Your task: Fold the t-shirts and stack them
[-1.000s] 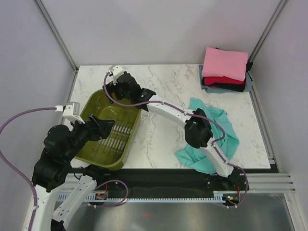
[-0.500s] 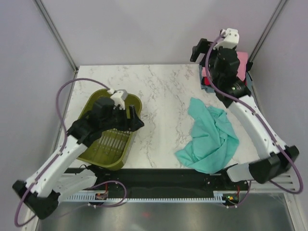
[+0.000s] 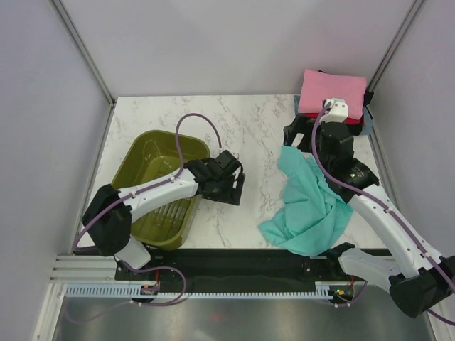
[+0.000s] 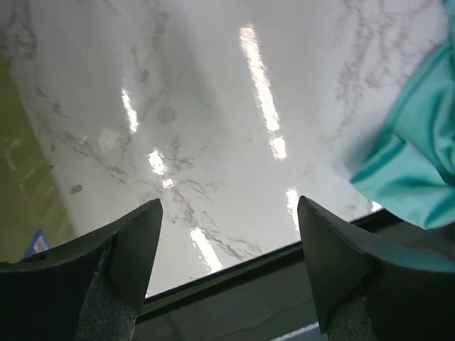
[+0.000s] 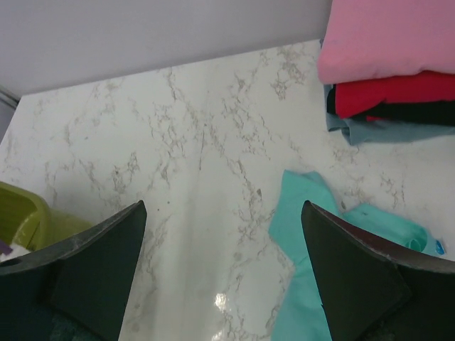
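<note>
Five t-shirts in all. One teal t-shirt (image 3: 311, 206) lies crumpled and unfolded on the right half of the marble table (image 3: 249, 128), running from mid-table down to the near edge. The other four are folded and piled in the far right corner: a pink t-shirt (image 5: 391, 35) on top, then a red t-shirt (image 5: 391, 91), a black t-shirt (image 5: 419, 112) and a grey-blue t-shirt (image 5: 398, 131) at the bottom. The pile sits apart from the teal one, with bare marble between them. One olive-green basket (image 3: 153, 153) stands on the left side of the table.

Two arms are in view. The left arm stretches from its base across the middle of the basket, and the left gripper (image 3: 231, 186) hangs over bare marble between the basket and the teal t-shirt. Its jaws are spread wide with nothing between them; the wrist view shows tabletop, part of the basket at the left and an edge of teal cloth off to the right.

The right arm reaches forward over the right side of the teal t-shirt. The right gripper (image 3: 297, 136) is above that shirt's far edge, near the pile. Its jaws are spread wide too, and empty.
</note>
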